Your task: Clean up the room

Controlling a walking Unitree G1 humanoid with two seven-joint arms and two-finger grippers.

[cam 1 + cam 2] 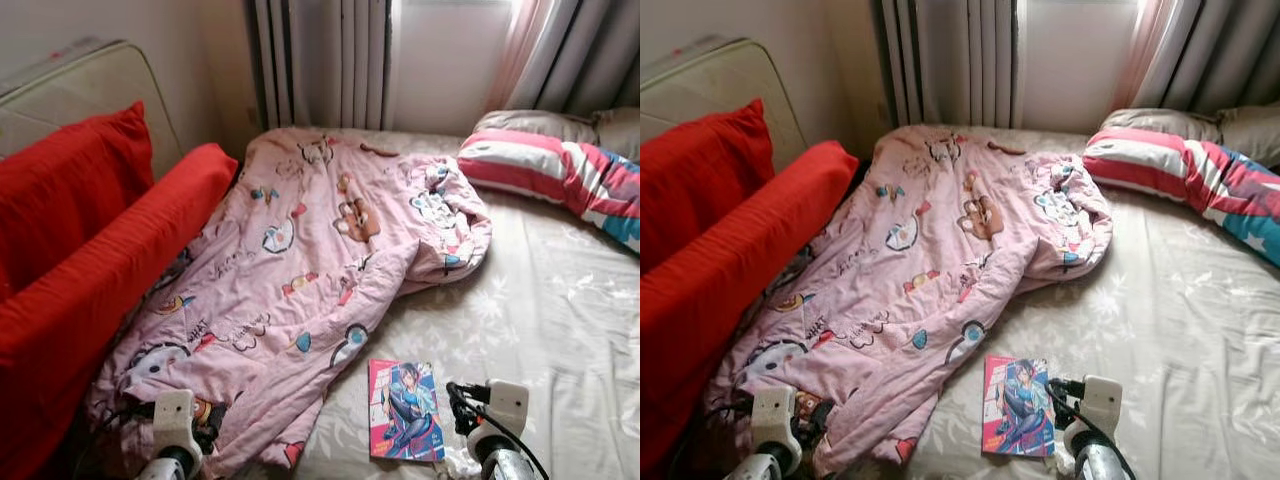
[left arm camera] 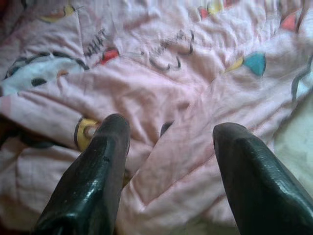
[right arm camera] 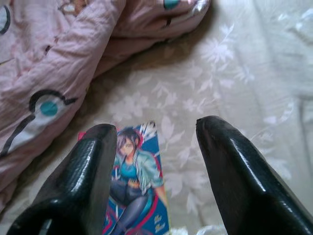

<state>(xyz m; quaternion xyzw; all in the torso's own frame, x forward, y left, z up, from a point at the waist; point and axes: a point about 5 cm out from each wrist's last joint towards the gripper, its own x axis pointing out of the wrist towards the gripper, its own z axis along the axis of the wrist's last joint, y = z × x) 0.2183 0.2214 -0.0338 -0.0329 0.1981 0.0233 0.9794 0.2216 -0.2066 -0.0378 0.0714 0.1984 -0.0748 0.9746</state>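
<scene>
A pink cartoon-print quilt [image 1: 300,270] lies crumpled across the left half of the bed. A comic book [image 1: 405,410] with a blue-clad figure on its cover rests flat on the sheet near the bed's front edge. My left gripper [image 2: 168,147] stands open just above the quilt's near corner, nothing between its fingers. My right gripper [image 3: 151,142] is open over the sheet, with the comic book [image 3: 137,186] under its left finger. The right wrist [image 1: 495,415] sits just right of the book.
Red cushions [image 1: 90,250] line the left side against a beige headboard [image 1: 90,90]. A striped pillow [image 1: 560,175] and a grey pillow lie at the far right. The floral bedsheet [image 1: 540,320] is bare at right. Curtains [image 1: 320,60] hang behind the bed.
</scene>
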